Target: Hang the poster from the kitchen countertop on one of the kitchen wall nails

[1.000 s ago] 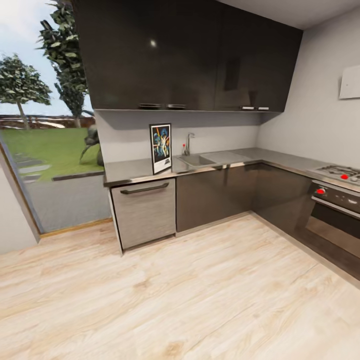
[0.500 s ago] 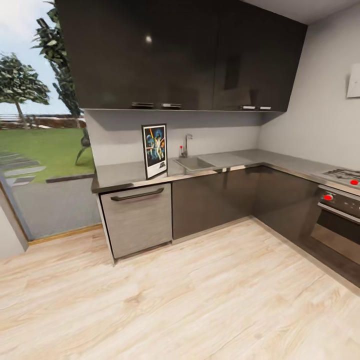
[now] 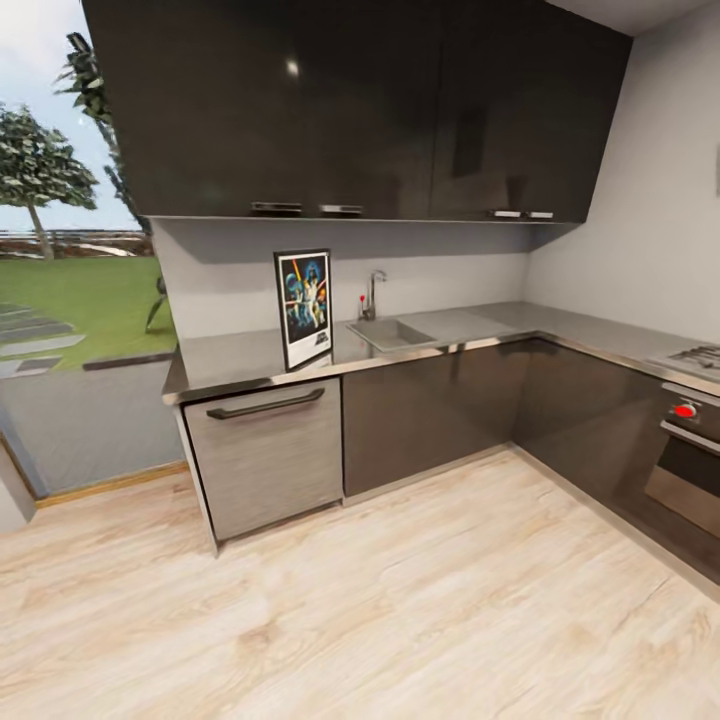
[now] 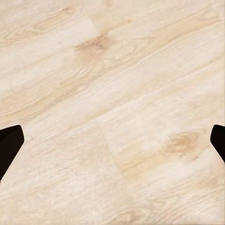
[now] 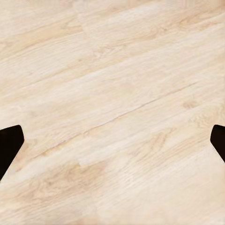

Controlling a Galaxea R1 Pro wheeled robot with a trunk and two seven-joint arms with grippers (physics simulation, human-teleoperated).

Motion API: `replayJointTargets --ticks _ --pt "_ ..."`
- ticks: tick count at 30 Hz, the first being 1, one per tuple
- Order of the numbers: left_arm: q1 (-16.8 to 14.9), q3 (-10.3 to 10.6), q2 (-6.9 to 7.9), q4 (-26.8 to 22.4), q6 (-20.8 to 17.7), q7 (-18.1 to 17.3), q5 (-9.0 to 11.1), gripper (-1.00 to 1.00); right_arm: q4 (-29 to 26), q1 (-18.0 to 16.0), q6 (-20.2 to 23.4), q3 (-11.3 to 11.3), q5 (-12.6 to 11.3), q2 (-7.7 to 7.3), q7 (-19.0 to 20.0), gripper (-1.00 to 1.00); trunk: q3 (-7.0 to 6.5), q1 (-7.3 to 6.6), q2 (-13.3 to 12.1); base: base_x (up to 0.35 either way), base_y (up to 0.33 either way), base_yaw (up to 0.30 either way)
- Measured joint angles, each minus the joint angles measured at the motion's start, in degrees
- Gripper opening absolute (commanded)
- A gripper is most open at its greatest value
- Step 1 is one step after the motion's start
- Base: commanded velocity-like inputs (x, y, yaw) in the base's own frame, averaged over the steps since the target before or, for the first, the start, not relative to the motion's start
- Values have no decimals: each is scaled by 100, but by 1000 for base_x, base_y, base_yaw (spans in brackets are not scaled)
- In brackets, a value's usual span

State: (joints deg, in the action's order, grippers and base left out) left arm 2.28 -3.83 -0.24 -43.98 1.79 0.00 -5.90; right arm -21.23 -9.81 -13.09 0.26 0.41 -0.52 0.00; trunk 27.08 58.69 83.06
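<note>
The poster stands upright on the kitchen countertop, near the front edge, left of the sink and chrome tap. It has a thin black frame, white border and dark blue artwork. In the left wrist view, my left gripper hangs open over bare wooden floor, its dark fingertips far apart. In the right wrist view, my right gripper is likewise open over the floor, with fingertips wide apart and nothing between them.
Dark upper cabinets hang above the counter. A steel dishwasher front sits below the poster. The counter turns along the right wall to a hob and oven. A large window is at the left. Wooden floor lies ahead.
The whole head view has shifted: the counter and poster appear larger and a little further left, so the camera has moved closer. The poster itself has not moved.
</note>
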Motion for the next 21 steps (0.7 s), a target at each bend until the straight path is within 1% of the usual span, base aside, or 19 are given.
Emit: replayJointTargets --ticks 21 --pt "0 -34 0 0 8 0 0 100 0 2 -7 6 -1 9 6 100 0 0 0 338 0 0"
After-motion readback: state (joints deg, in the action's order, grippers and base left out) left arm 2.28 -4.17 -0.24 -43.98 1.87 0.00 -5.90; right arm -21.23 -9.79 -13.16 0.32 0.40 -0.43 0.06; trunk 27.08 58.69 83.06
